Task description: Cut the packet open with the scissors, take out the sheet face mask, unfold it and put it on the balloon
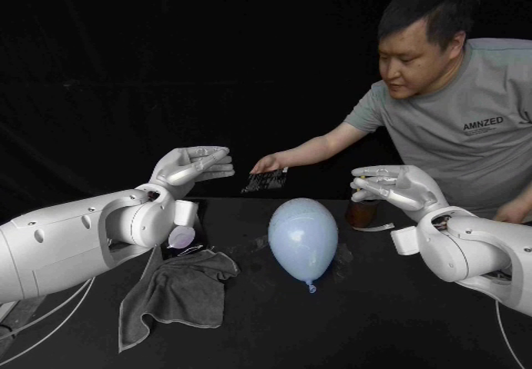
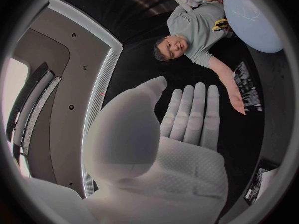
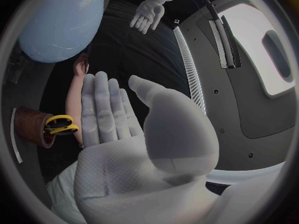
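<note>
1. Head view: L hand [image 1: 194, 167] was raised over the left part of the black table [image 1: 366, 323], palm toward the robot, fingers a bit spread, nothing in it. R hand [image 1: 394, 187] was raised at the right side and also held nothing.
2. Wrist views gave the palms from close: silver skin w/ fine dotted texture on the palm, smooth fingers straight & side by side, thumb standing off. Both hands were loose, not clamped on anything.
3. Packet [image 1: 266, 181]: a flat dark rectangle w/ pale print lines, above the table's far edge, about between the two hands, under the fingertips of a person's hand [image 1: 270, 162]. It was lifted, not lying on the table.
4. Balloon [image 1: 303, 238]: pale blue, egg-shaped, smooth & a little shiny. It lay in the table's middle w/ the knot toward the robot, nearer to the robot than the packet.
5. R wrist view added a brown round cup [image 3: 30, 127] w/ scissors [image 3: 60, 125] in it, yellow handles sticking out. In the head view this cup was partly behind R hand, near the balloon.
6. Grey cloth [image 1: 177, 288], soft & crumpled, lay left of the balloon, under the L arm.
</note>
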You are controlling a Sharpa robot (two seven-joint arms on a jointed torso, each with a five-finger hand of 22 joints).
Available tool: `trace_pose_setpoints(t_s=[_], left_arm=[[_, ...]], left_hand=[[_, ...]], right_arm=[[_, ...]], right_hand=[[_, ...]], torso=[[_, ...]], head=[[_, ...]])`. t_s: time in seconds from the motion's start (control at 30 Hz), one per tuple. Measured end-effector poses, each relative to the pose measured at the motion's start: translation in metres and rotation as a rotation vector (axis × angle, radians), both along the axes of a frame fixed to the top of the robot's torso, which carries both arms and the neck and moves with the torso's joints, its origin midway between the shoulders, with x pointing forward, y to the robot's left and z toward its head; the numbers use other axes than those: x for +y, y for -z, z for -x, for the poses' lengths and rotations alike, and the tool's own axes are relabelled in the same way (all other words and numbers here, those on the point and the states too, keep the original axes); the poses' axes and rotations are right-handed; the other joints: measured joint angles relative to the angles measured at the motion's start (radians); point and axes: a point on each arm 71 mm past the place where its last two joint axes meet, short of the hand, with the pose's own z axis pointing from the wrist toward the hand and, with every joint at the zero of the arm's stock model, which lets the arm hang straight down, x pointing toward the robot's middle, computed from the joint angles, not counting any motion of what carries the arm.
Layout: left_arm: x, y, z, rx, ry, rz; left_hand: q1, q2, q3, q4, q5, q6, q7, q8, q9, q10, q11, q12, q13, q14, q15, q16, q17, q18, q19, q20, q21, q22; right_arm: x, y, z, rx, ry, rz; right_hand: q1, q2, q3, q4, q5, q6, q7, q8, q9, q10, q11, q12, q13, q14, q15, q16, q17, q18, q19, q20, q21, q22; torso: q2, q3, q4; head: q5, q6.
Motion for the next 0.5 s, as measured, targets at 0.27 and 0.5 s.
trace_pose_setpoints(t_s=[0.27,0.5], left_arm=[[0.003,0.000,-0.001,0.001,-0.009,0.000],[0.013,0.000,-0.001,0.002,-0.030,-0.005]], left_hand=[[0.000,0.000,0.000,0.000,0.000,0.000,0.000,0.004,0.000,0.000,0.000,0.000,0.000,0.000,0.000,0.000,0.001,-0.001,0.000,0.000,0.000,0.000],[0.000,0.000,0.000,0.000,0.000,0.000,0.000,0.004,0.000,0.000,0.000,0.000,0.000,0.000,0.000,0.000,0.001,-0.003,0.000,0.000,0.000,0.000]], right_arm=[[0.000,0.000,0.000,-0.002,-0.002,0.004],[0.000,0.000,0.000,-0.003,-0.003,0.005]], right_hand=[[0.000,0.000,0.000,0.000,0.000,-0.001,-0.001,0.000,0.000,0.000,0.000,0.000,0.000,0.000,0.000,0.000,0.000,0.001,0.000,0.000,0.000,0.000],[0.000,0.000,0.000,0.000,0.000,0.000,-0.002,0.000,0.000,0.000,0.000,0.000,0.000,0.000,0.000,0.000,0.000,0.001,0.000,0.000,0.000,-0.002]], torso=[[0.000,0.0002,-0.0008],[-0.001,0.0003,-0.0004]], head=[[0.006,-0.002],[0.009,-0.002]])
